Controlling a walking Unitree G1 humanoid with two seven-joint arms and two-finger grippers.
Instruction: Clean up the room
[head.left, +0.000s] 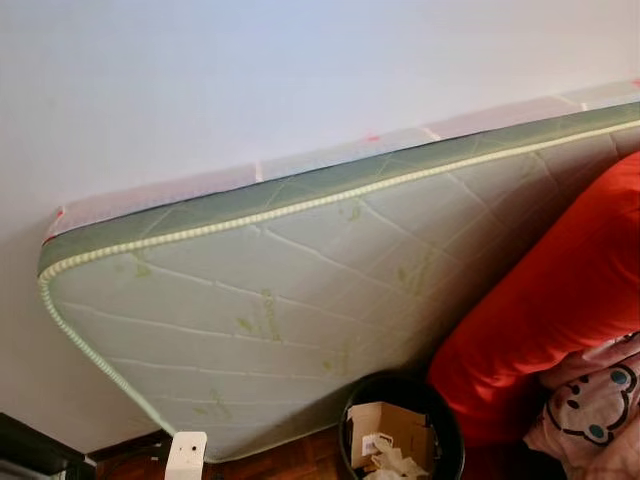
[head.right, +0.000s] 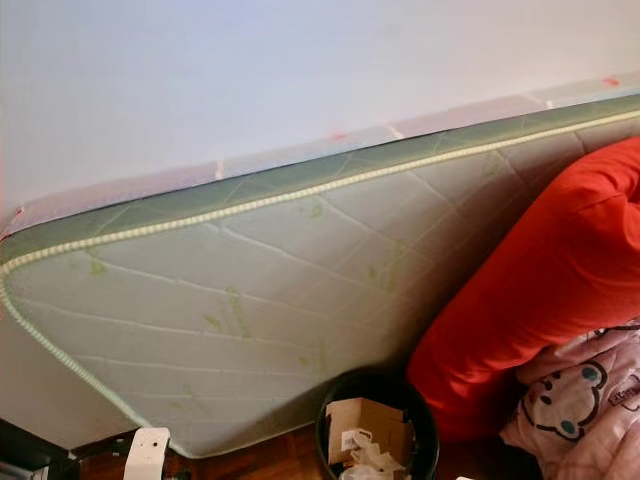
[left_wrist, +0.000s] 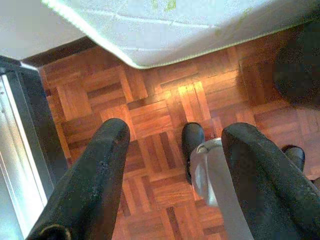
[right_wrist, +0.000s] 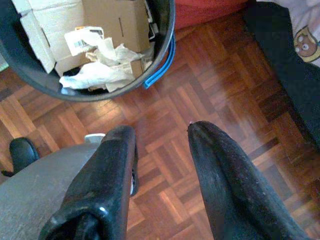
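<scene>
A black round bin (head.left: 402, 430) stands on the parquet floor at the foot of a pale green mattress (head.left: 290, 300) leaning on the wall. Cardboard pieces (right_wrist: 105, 22) and crumpled paper (right_wrist: 97, 70) lie inside the bin. My right gripper (right_wrist: 160, 145) hangs open over bare floor beside the bin, nothing between its fingers. My left gripper (left_wrist: 172, 140) is open too, above the floor near the mattress corner (left_wrist: 145, 60), holding nothing. My own leg and feet (left_wrist: 192, 142) show below it.
A big red cushion (head.left: 550, 300) leans on the mattress at the right, with a pink cartoon-print blanket (head.left: 590, 400) below it. A blue strip (right_wrist: 162, 65) sticks out beside the bin. A white part of my left gripper shows at the lower left; dark furniture (left_wrist: 35, 130) runs along the left.
</scene>
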